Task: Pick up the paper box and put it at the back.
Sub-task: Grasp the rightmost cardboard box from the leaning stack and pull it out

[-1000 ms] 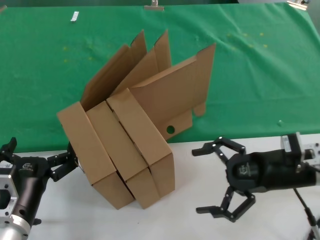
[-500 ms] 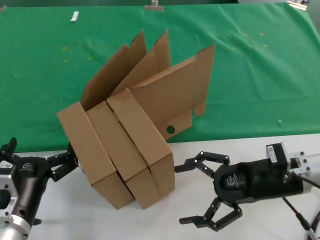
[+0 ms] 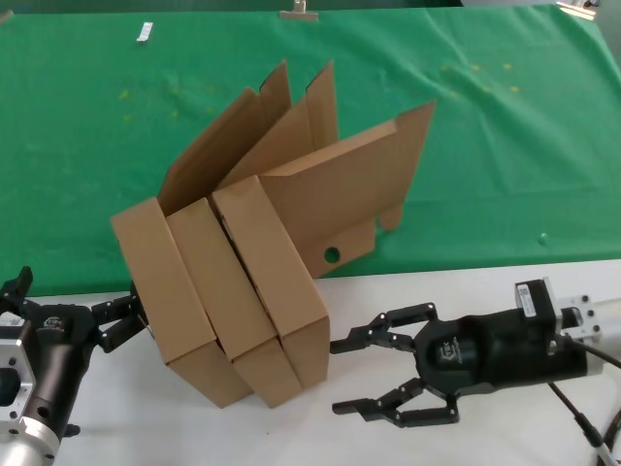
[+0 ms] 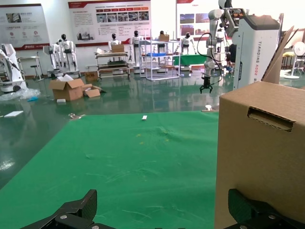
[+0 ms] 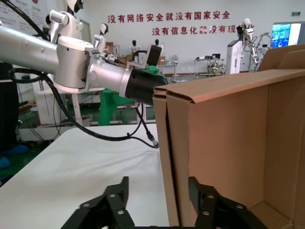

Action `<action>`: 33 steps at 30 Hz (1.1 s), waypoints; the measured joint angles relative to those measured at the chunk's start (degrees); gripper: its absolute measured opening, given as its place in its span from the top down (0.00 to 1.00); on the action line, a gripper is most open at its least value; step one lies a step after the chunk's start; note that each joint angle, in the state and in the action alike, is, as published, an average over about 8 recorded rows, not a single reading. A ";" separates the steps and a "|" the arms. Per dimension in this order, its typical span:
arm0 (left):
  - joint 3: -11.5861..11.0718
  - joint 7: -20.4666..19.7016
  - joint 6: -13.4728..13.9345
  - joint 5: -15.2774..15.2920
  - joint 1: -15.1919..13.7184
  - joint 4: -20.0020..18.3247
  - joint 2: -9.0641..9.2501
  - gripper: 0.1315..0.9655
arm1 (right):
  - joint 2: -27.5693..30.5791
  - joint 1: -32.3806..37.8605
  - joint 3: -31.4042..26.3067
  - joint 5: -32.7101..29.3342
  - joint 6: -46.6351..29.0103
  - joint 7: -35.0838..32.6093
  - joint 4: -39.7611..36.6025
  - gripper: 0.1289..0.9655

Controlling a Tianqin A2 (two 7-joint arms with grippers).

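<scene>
Not much of the job is done yet: the paper box (image 3: 291, 282) sits tilted with the other two boxes (image 3: 184, 291), all three leaning together, straddling the front edge of the green cloth (image 3: 505, 146) and the white table (image 3: 320, 437), nowhere near the back of the cloth. It's the one nearest the right claw (image 3: 361, 377), with its tall lid standing up and the little round hole (image 3: 332, 255) showing low on the lid. The right claw has its fingers spread fairly wide and is right at the box's lower front corner; the right wrist view shows the cardboard wall sitting between the fingers, so it looks lined up for a pinch, but I'd say it hasn't closed on anything. The left claw (image 3: 118, 320) is just beside the far side of the stack from the paper box, fingers open, seemingly bracing or just waiting. Left to do, as I read it: close on the wall, lift the box clear of its neighbours, carry it further back onto the cloth and set it down.
</scene>
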 joint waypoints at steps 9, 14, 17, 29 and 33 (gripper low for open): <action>0.00 0.00 0.00 0.00 0.00 0.00 0.00 0.00 | -0.83 0.45 0.00 0.13 0.00 -0.49 -2.36 0.67; 0.00 -0.02 0.00 0.00 0.00 0.00 0.00 0.00 | -1.42 0.94 0.00 1.15 0.00 -0.18 -3.66 0.79; 0.00 -0.04 0.00 0.00 0.00 0.00 0.00 0.00 | -1.72 1.14 0.00 2.07 0.00 0.16 -4.00 0.79; 0.00 -0.02 0.00 0.02 0.00 0.00 0.00 0.00 | -3.14 1.25 0.01 2.89 0.00 -0.05 -4.74 0.71; 0.00 -0.02 0.00 0.02 0.00 0.00 0.00 0.00 | -3.37 1.07 0.01 2.67 0.00 -0.39 -4.74 0.68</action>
